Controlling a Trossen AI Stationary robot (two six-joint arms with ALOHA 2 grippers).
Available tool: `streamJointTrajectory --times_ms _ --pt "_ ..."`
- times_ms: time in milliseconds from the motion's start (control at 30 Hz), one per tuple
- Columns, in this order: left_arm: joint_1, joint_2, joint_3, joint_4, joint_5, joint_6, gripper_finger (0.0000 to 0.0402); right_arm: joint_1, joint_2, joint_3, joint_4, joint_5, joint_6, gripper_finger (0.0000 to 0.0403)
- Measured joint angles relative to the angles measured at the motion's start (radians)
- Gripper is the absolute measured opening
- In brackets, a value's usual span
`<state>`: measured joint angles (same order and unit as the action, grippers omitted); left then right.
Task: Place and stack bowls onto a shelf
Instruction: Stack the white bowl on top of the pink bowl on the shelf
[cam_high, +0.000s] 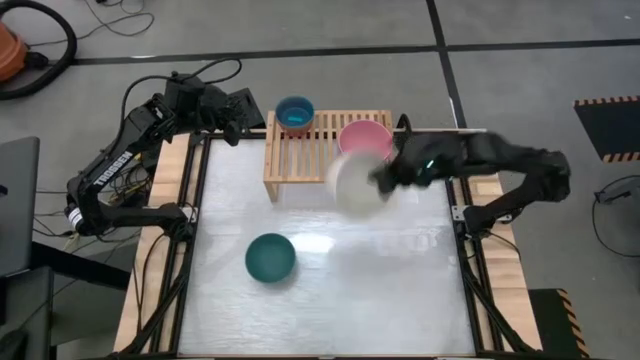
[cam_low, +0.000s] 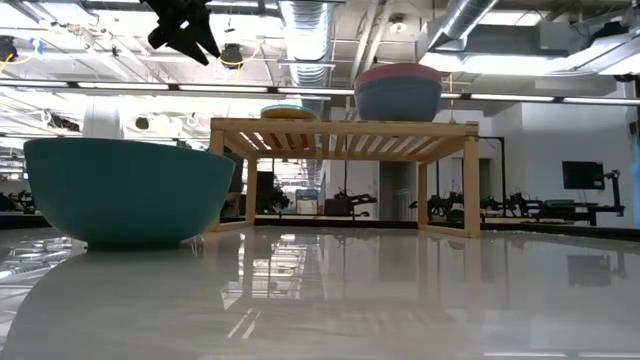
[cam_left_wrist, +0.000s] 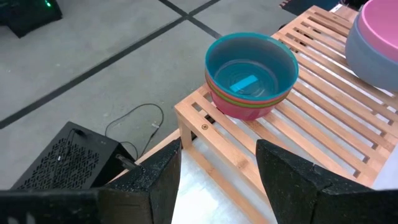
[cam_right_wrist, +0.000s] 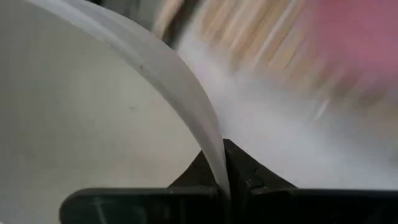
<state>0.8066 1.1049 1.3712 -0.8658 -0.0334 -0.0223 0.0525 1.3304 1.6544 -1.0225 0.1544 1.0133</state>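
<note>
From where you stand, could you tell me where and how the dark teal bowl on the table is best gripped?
Grip the dark teal bowl by its rim, coming straight down from above. It sits upright and open, alone on the table, so one finger can go inside the thin wall and one outside. The curved sides look too wide to span.

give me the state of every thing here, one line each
cream white bowl: lifted, rim pinched in the right gripper, just in front of the shelf
pink bowl: nested in a slate blue bowl on the shelf
small bowl stack: cyan on top, on the shelf's far left corner
dark teal bowl: upright on the table, untouched
left gripper: open, empty, hovering beside the shelf's left end
</note>
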Motion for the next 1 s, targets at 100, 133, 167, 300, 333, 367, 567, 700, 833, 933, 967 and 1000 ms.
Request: streamJointTrajectory --times_ms 100,133,167,300,333,367,567,700,833,933,967,1000 --pt "0.000 0.000 0.000 0.000 0.000 0.000 0.0192 -0.066 -0.012 0.096 -0.092 0.188 -0.022 0.0024" --pt "0.000 0.000 0.000 0.000 0.000 0.000 0.0192 -0.098 -0.012 0.128 -0.142 0.213 -0.024 0.0024" --pt "0.000 0.000 0.000 0.000 0.000 0.000 0.0192 -0.136 -0.010 0.155 -0.204 0.223 -0.026 0.0024" --pt "0.000 0.000 0.000 0.000 0.000 0.000 0.0192 -0.320 0.024 0.227 -0.430 0.212 -0.031 0.0024" --pt "0.000 0.000 0.000 0.000 0.000 -0.001 0.0192 -0.367 0.033 0.231 -0.440 0.192 -0.060 0.0024" --pt "0.000 0.000 0.000 0.000 0.000 -0.006 0.0192 -0.409 0.039 0.231 -0.421 0.157 -0.102 0.0024" --pt "0.000 0.000 0.000 0.000 0.000 -0.024 0.0192 -0.581 0.111 0.234 -0.231 -0.124 -0.306 0.0024" --pt "0.000 0.000 0.000 0.000 0.000 -0.024 0.0192 -0.659 0.183 0.232 -0.304 -0.176 -0.367 0.0024" --pt "0.000 0.000 0.000 0.000 0.000 -0.026 0.0192 -0.697 0.217 0.233 -0.303 -0.223 -0.419 0.0024" --pt "0.000 0.000 0.000 0.000 0.000 -0.042 0.0192 -0.722 0.243 0.233 -0.307 -0.279 -0.444 0.0024" --pt "0.000 0.000 0.000 0.000 0.000 -0.047 0.0192 -0.724 0.250 0.233 -0.313 -0.294 -0.449 0.0024" --pt "0.000 0.000 0.000 0.000 0.000 -0.049 0.0192 -0.724 0.256 0.233 -0.316 -0.304 -0.455 0.0024"
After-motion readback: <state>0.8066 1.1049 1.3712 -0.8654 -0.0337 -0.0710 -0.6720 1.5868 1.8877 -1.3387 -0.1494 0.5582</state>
